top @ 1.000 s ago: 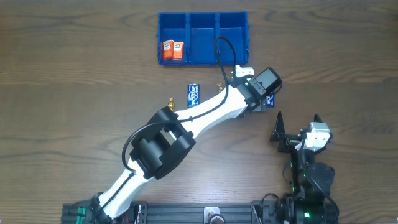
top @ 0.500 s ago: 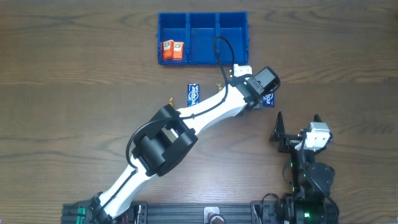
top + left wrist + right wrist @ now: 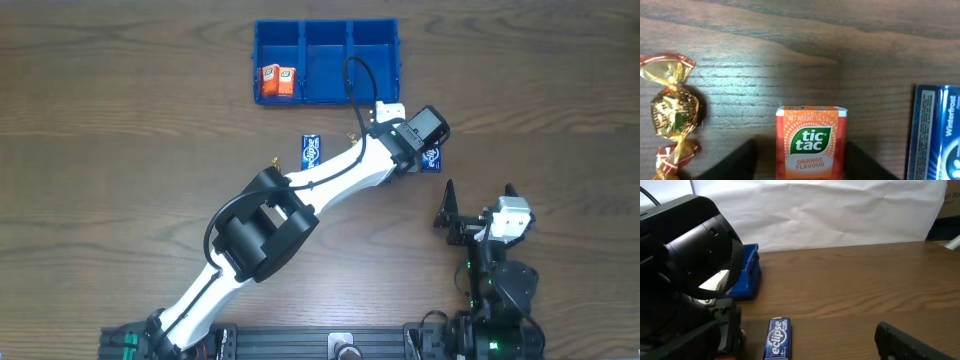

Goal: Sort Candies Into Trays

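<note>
1. My top cam hangs above the table (image 3: 120, 150) and looks straight down, far enough back that I get the whole worktop, with the blue tray (image 3: 326, 24) at upper centre of the frame.
2. Left wrist cam points down at the wood from very close, so the orange box (image 3: 810, 142) looks huge.
3. Right wrist cam sits low and looks nearly level across the table toward a white backdrop (image 3: 840, 210).
4. Overlap: the blue pack (image 3: 431, 158) beside the box is in all three; the tray shows in the top and right wrist views.
</note>
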`<action>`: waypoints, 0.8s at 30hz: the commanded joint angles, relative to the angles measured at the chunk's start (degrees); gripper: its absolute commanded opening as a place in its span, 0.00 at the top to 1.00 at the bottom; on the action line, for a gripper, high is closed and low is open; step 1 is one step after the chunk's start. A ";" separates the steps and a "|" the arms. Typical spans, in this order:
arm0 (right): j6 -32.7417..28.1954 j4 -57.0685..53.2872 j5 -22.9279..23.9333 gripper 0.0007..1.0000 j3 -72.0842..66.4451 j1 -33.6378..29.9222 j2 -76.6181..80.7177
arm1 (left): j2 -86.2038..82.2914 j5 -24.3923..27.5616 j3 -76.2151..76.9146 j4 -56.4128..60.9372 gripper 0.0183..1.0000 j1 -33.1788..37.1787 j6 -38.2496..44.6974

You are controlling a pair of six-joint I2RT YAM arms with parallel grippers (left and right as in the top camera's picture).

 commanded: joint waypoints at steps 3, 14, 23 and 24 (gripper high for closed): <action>-0.35 -0.42 0.76 0.00 -0.07 0.26 -0.20 | 1.79 -1.81 1.16 -0.39 0.56 -0.50 2.78; -0.35 -0.42 0.76 0.00 -0.07 0.26 -0.20 | 1.79 -2.05 1.16 -0.70 0.69 -0.79 3.02; -0.35 -0.42 0.74 0.00 -0.07 0.26 -0.20 | 1.77 -5.27 8.22 -7.63 0.71 -0.79 5.14; -0.35 -0.42 0.76 0.00 -0.07 0.26 -0.20 | 1.75 -6.40 10.84 -9.70 0.71 -0.76 5.95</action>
